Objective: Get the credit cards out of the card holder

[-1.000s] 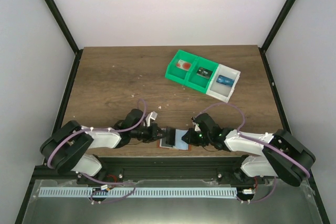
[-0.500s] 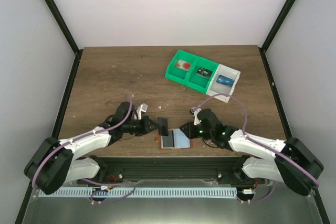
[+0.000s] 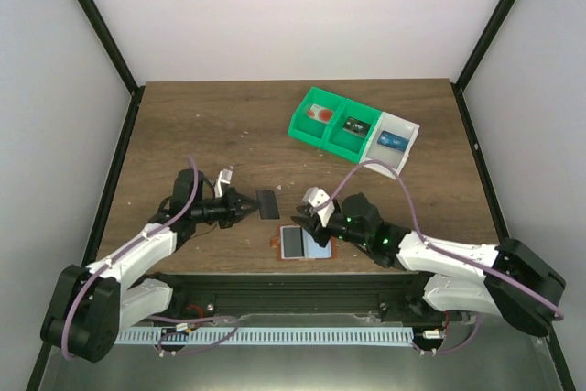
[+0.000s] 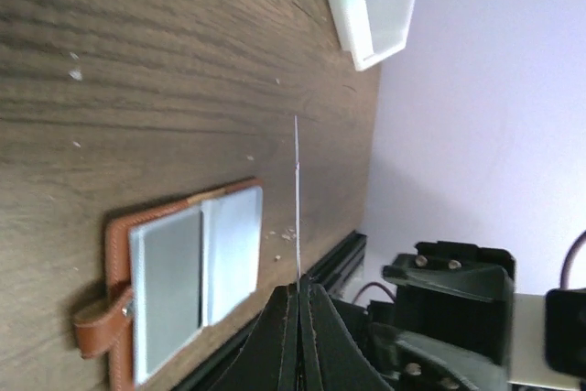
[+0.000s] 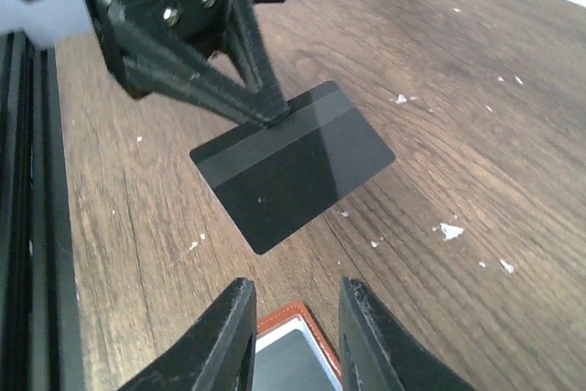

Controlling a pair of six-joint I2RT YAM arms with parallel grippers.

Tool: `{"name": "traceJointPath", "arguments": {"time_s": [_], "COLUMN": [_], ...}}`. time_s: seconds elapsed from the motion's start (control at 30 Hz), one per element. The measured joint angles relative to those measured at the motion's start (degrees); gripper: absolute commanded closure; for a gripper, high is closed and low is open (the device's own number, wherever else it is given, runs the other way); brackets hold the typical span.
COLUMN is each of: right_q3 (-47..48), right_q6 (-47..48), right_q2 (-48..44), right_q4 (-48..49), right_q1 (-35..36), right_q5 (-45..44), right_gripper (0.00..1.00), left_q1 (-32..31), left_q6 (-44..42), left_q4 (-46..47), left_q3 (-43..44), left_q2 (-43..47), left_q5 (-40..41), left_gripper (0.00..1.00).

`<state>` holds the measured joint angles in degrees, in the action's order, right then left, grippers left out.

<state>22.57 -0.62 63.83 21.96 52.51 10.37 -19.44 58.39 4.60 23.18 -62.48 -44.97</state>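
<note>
The black card, pinched by one edge in the closed left pincer, should be held up and gripped by the other pincer before release, well clear of the card holder lying open at the near edge by the parted, empty right pincer.

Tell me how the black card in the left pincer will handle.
Likely stiff: the black card, pinched at one edge by the left pincer, juts out flat, no sag. Probably light: edge-on it is a thin line.
</note>
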Motion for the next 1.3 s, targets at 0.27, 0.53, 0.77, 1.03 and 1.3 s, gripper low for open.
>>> {"name": "traceJointPath", "arguments": {"time_s": [0.27, 0.53, 0.77, 1.03, 1.3], "right_q3": [0.1, 1.5, 1.8, 2.1, 2.1], "right_q6": [19.2, 34.1, 42.0, 45.5, 46.3], "right_q2": [4.7, 8.7, 8.8, 8.7, 8.7], "right_q4": [6.4, 8.5, 8.9, 6.8, 8.5], "right_q1": [3.9, 5.2, 6.2, 7.5, 7.5], "right_q5": [-1.7, -4.9, -5.0, -3.6, -5.2], "right_gripper": [0.65, 0.64, 0.60, 0.57, 0.65], "left_q1": [0.1, 0.1, 0.1, 0.1, 0.1], "left_q6": [5.4, 8.9, 11.0, 12.2, 13.4], "left_q4": [0.7, 2.6, 4.3, 6.5, 7.7], "left_q3": [-0.9, -1.9, -2.6, -2.7, -2.7], "left_q2": [1.8, 1.4, 1.4, -0.1, -1.1], "left_q5": [-4.4, -7.3, -7.8, -7.8, -7.8], "left_gripper": [1.00, 1.00, 1.00, 1.00, 1.00]}}
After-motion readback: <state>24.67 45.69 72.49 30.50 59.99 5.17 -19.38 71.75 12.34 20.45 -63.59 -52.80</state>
